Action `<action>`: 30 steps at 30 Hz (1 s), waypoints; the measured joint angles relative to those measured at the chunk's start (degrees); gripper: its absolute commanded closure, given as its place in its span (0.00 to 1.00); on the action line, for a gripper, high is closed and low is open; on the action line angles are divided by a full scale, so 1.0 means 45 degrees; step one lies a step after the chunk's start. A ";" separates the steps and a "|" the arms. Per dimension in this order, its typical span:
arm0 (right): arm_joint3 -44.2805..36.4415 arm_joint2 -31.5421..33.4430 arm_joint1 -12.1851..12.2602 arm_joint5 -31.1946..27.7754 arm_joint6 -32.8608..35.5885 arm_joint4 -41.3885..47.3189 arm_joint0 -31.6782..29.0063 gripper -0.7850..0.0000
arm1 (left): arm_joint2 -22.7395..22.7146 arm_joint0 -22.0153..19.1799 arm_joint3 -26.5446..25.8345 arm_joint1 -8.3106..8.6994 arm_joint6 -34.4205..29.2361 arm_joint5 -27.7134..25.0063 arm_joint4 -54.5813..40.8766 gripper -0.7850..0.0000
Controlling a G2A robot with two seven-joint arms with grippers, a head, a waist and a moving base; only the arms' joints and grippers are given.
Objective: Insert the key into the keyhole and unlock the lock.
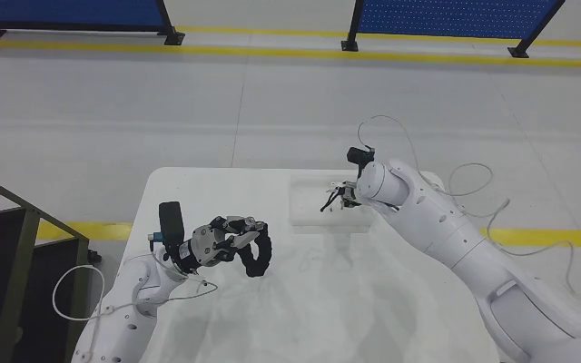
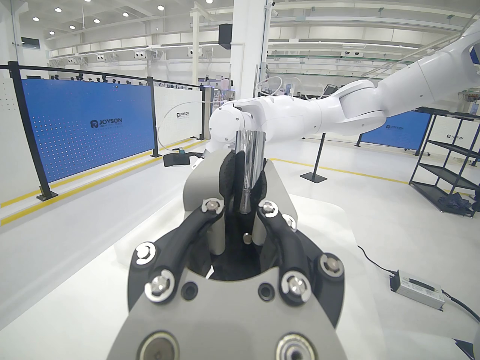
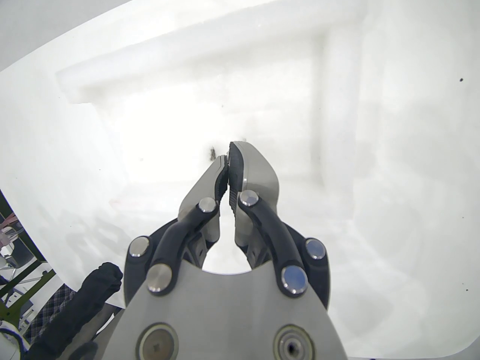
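The white rounded table [image 1: 300, 309] is carrying everything, with blue perforated barrier panels [image 1: 82, 14] and a yellow floor line [image 1: 272, 50] lying beyond its far edge and a dark metal frame [image 1: 18, 236] standing off its left edge. A shallow white foam tray [image 1: 309, 200] is sitting at the middle of the far edge, and the right arm is hanging over the tray's right part, covering it from above. The right gripper [image 3: 228, 166] is pointing down into the tray with its fingers [image 3: 258, 174] pressed together. A tiny dark object [image 3: 212, 152] is lying just beside the tips, too small to identify as the key. Near the left edge, well apart from the tray, the left gripper [image 1: 247, 239] is pinching a black cable lock with a shiny chrome cylinder [image 2: 249, 159]. The lock's black loop [image 1: 259, 256] is curving out past the fingers, which are hiding the cylinder's lower end.
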 measured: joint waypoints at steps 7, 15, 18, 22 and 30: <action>0.0120 0.0446 -0.0008 -0.0225 0.0091 -0.0145 0.0077 0.46 | 0.0000 0.0000 0.0000 0.0000 0.0000 0.0000 0.0000 1.00; -0.0569 0.1358 0.0358 -0.2704 0.0362 -0.0377 -0.0251 0.39 | 0.0000 0.0000 0.0000 0.0000 0.0000 0.0000 0.0000 1.00; -0.0803 0.1634 0.0524 -0.4119 0.0667 -0.0530 -0.0505 0.33 | 0.0000 0.0000 0.0000 0.0000 0.0000 0.0000 0.0000 1.00; -0.0917 0.1811 0.0687 -0.5456 0.1141 -0.1130 -0.0656 0.29 | 0.0000 0.0000 0.0000 0.0000 0.0000 0.0000 0.0000 1.00; -0.1135 0.1640 0.0744 -0.5916 0.1742 -0.2570 -0.1032 0.49 | 0.0000 0.0000 0.0000 0.0000 0.0000 0.0000 0.0000 1.00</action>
